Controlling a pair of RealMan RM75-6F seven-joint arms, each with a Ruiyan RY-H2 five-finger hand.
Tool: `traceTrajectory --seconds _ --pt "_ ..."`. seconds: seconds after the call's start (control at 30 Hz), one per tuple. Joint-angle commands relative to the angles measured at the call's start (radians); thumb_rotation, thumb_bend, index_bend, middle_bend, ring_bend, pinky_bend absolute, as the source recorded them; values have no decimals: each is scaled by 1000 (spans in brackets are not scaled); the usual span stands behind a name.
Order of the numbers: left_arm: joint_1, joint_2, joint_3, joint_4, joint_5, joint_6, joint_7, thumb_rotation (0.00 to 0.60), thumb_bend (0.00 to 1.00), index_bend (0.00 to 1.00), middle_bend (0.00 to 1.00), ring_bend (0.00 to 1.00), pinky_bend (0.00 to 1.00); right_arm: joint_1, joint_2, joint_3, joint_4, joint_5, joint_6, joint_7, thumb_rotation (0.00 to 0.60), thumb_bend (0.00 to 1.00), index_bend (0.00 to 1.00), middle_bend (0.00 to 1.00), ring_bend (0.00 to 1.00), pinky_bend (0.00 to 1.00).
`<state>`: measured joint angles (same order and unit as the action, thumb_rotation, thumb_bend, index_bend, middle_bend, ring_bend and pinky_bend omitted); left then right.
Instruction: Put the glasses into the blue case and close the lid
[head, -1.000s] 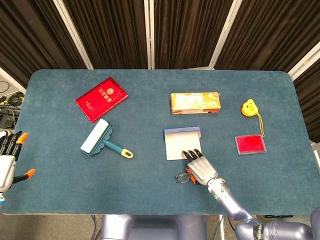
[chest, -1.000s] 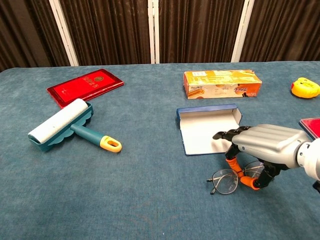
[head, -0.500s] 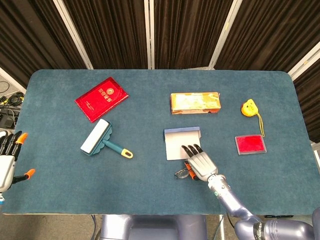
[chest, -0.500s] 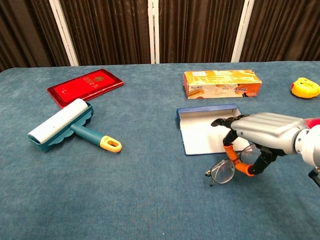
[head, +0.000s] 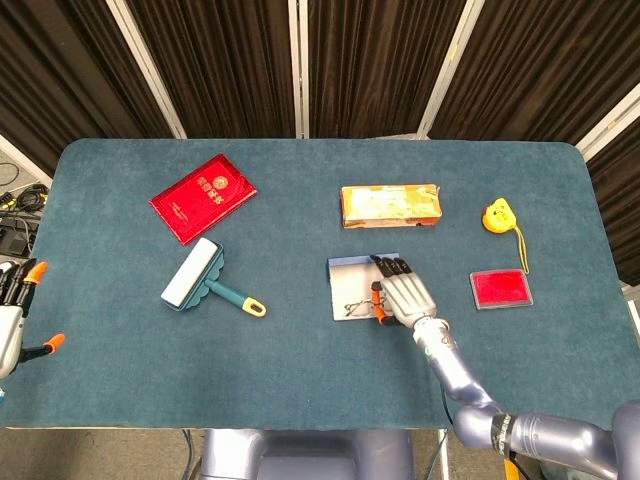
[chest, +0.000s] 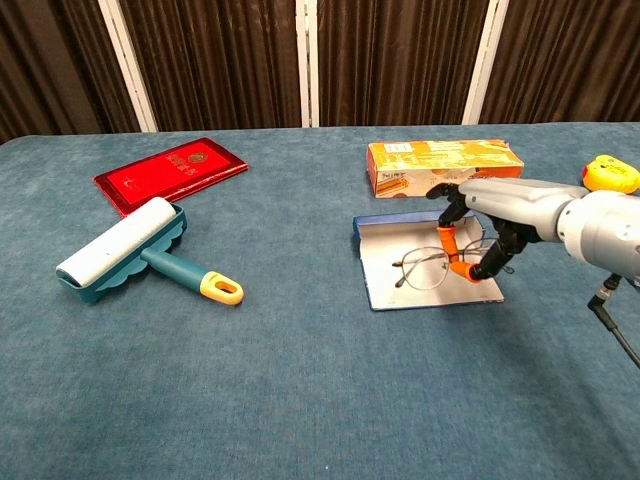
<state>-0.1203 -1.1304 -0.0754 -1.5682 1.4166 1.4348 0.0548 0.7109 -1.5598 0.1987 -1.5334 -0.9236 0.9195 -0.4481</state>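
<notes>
The blue case (head: 345, 280) (chest: 385, 262) lies open near the table's middle, its pale inside facing up and its blue rim at the far side. My right hand (head: 400, 293) (chest: 497, 218) hovers over the case and pinches the thin-framed glasses (head: 356, 306) (chest: 422, 270) between thumb and fingers. The glasses hang over the pale inside of the case, lens toward the left. My left hand (head: 14, 315) sits at the table's left edge in the head view, fingers spread and holding nothing.
A lint roller (head: 203, 279) (chest: 135, 250) lies left of the case. A red booklet (head: 203, 197) (chest: 171, 172) is at the back left. An orange box (head: 390, 205) (chest: 443, 165) stands behind the case. A yellow tape measure (head: 497, 216) (chest: 611, 174) and a red pad (head: 501, 288) lie right.
My right hand has lifted the glasses off the cloth in front of the case and carried them away from me, over the open case.
</notes>
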Motion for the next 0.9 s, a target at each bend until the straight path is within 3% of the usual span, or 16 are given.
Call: traceTrajectory --seconds 0.03,0.5,0.83,0.9 --pt "-2 0 -3 4 -8 -7 -4 600 0 0 0 0 0 25 -41 19 65 39 -10 7 600 387 650 0 0 0" --pt "-14 -5 -15 33 -55 -48 -23 600 0 0 0 0 0 122 -153 83 250 178 -47 -22 600 388 659 0 0 0" --pt "-20 -11 -18 43 -69 -61 -22 600 0 0 0 0 0 157 -191 91 322 204 -58 -28 600 388 658 0 0 0" --pt "-20 -11 -18 42 -69 -60 -21 600 0 0 0 0 0 165 -198 87 329 194 -50 -37 600 385 598 0 0 0"
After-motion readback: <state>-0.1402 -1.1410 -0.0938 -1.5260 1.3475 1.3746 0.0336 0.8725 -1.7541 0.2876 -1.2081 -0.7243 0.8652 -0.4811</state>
